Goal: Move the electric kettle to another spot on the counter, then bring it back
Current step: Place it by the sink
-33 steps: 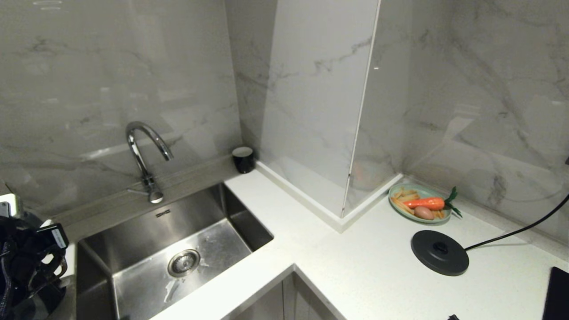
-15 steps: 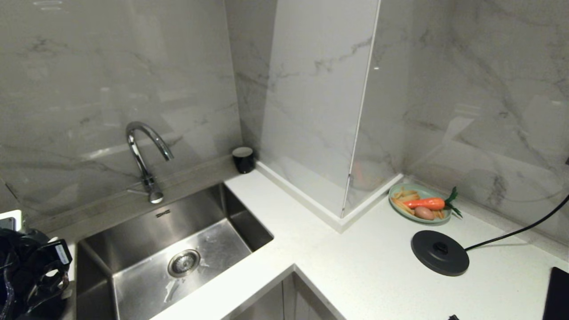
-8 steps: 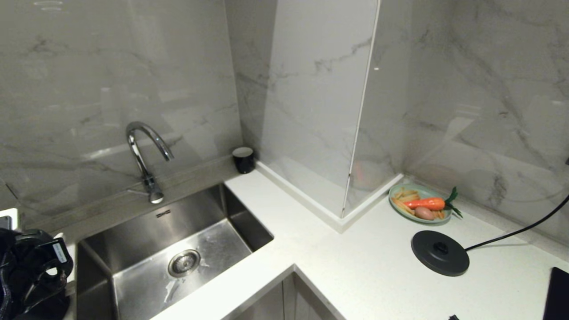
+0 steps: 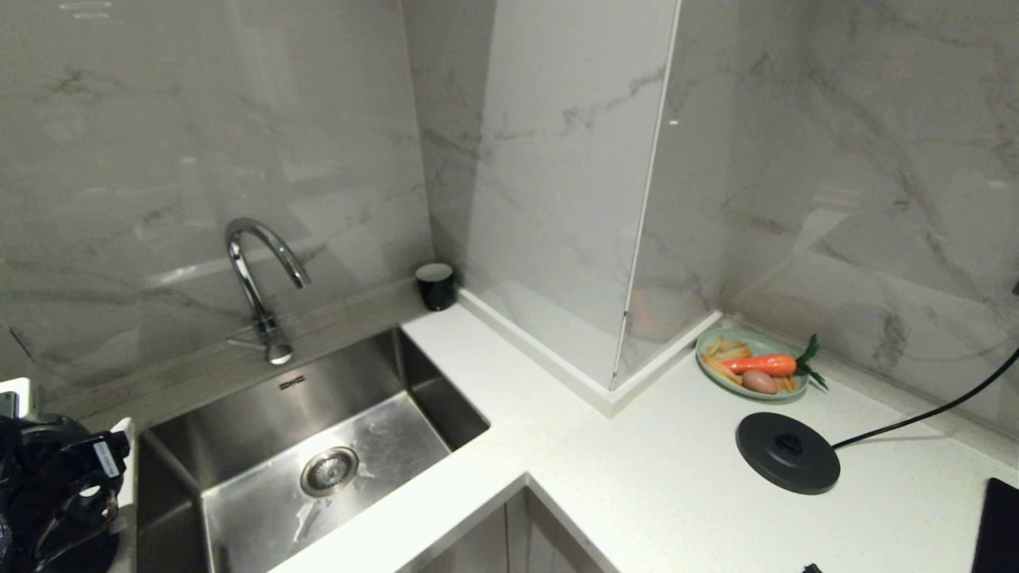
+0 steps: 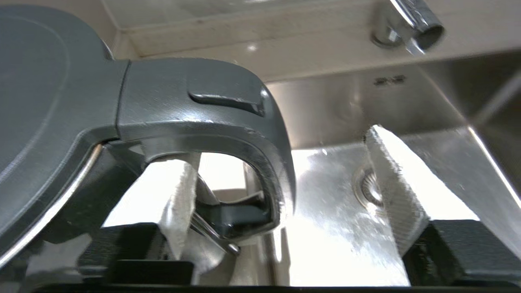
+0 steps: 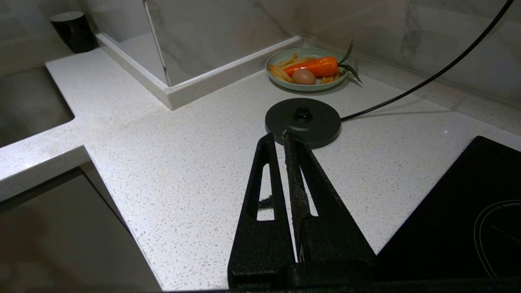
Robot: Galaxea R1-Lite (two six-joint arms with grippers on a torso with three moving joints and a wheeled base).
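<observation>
Kettle let go beside the sink

The left claw (image 5: 285,191) stands open astride the kettle (image 5: 61,101) handle, gripping nothing; the kettle sits on the table (image 4: 637,477) at the sink's 9 o'clock. Risk: withdrawing could hook the handle and tip it sinkward. Only the left wrist view shows this (the head view crops it); the right claw (image 6: 287,136) is closed, parked near the base (image 6: 303,120).

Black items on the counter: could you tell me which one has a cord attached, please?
The flat round base disc beside the food plate; the small black cup in the corner has no cord.
</observation>
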